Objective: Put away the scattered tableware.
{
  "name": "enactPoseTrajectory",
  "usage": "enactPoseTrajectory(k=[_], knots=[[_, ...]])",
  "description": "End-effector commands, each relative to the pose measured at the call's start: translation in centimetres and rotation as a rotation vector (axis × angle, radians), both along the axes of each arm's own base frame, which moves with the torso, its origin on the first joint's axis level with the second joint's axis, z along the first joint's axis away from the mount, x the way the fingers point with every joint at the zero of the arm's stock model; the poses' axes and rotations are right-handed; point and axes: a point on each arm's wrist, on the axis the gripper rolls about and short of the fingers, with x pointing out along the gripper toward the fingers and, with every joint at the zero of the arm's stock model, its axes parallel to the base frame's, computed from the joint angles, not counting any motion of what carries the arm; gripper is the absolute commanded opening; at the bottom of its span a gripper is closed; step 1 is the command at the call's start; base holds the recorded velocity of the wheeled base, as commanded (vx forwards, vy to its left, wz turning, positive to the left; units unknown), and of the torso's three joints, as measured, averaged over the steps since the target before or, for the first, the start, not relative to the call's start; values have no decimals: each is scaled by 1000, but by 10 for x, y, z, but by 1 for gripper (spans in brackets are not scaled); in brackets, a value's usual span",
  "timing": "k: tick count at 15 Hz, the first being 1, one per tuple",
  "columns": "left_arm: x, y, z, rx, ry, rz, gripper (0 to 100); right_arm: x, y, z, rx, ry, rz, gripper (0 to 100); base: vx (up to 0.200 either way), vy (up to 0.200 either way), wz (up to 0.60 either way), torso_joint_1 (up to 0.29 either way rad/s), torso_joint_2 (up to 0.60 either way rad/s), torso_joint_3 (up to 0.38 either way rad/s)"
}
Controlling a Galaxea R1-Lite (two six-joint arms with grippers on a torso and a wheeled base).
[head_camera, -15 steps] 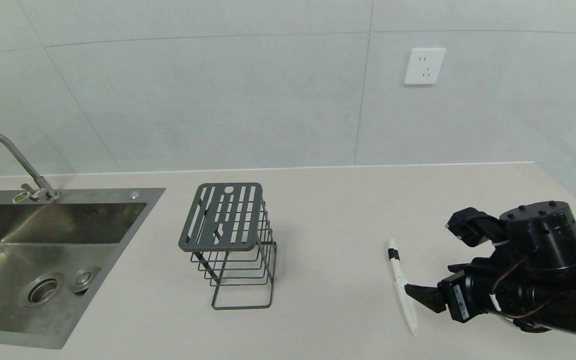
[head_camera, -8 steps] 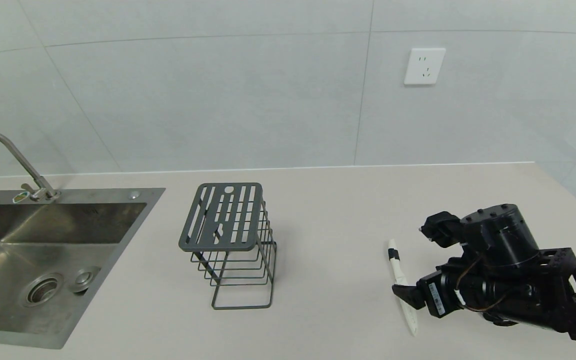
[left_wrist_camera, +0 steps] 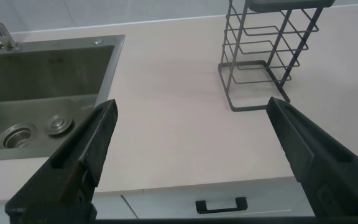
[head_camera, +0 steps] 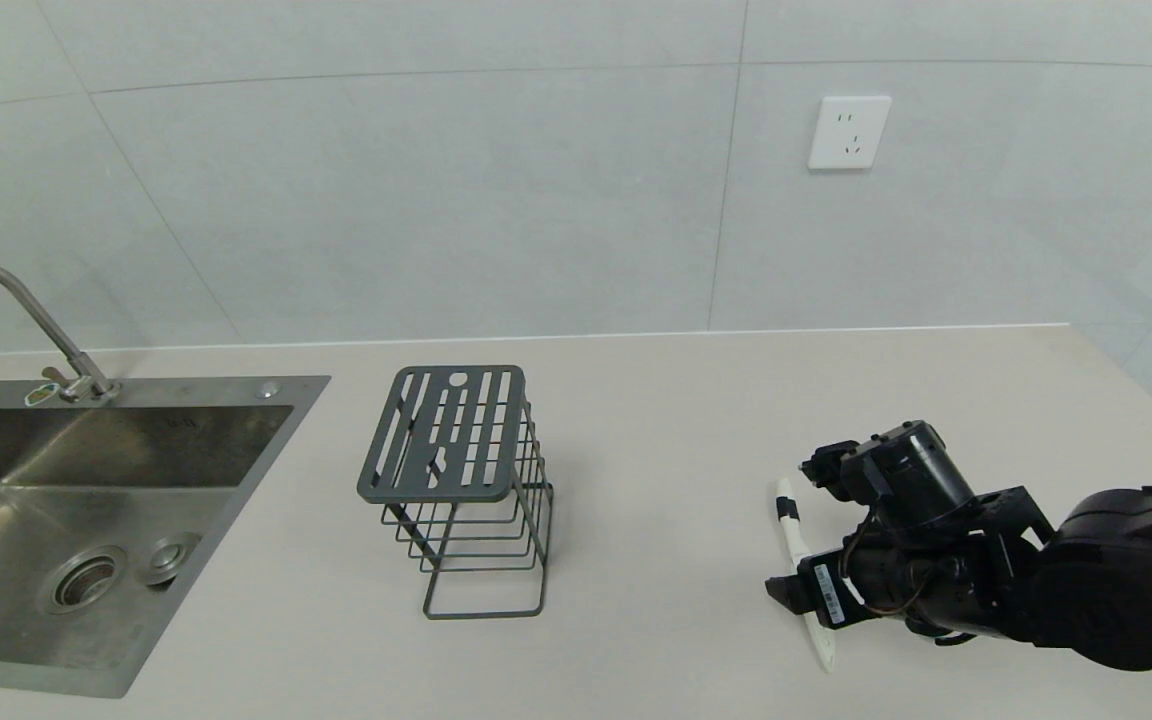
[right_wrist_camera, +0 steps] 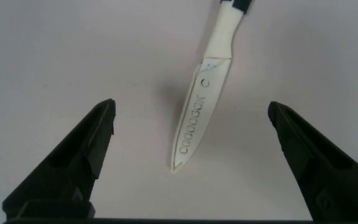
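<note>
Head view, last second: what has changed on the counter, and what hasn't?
The right claw, open, has slid left across the counter, so it now straddles the white knife. Nothing was gripped or released. The knife, the wire rack and the sink stayed where they were.

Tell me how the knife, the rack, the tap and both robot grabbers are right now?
Knife, lying flat on the counter, not gripped.
Rack, standing upright on the counter.
Tap, no water running.
Right gripper, open, straddling the knife.
Left gripper, open, holding nothing.
</note>
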Motion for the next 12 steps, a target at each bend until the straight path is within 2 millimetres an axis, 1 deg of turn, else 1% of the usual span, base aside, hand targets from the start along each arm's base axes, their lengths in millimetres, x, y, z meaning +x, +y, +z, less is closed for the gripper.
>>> enactPoseTrajectory(k=[1, 7, 10, 12], knots=[[0, 0, 0, 1, 1, 0, 100, 7, 5, -7, -13, 16, -7, 100, 0, 0, 0, 0, 0, 0], [0, 0, 0, -1, 1, 0, 100, 17, 9, -23, -29, 49, -24, 100, 0, 0, 0, 0, 0, 0], [0, 0, 0, -1, 1, 0, 100, 33, 5, -27, -13, 8, -60, 100, 0, 0, 0, 0, 0, 0], [0, 0, 0, -1, 1, 0, 100, 35, 2, -28, -15, 2, -70, 100, 0, 0, 0, 0, 0, 0]])
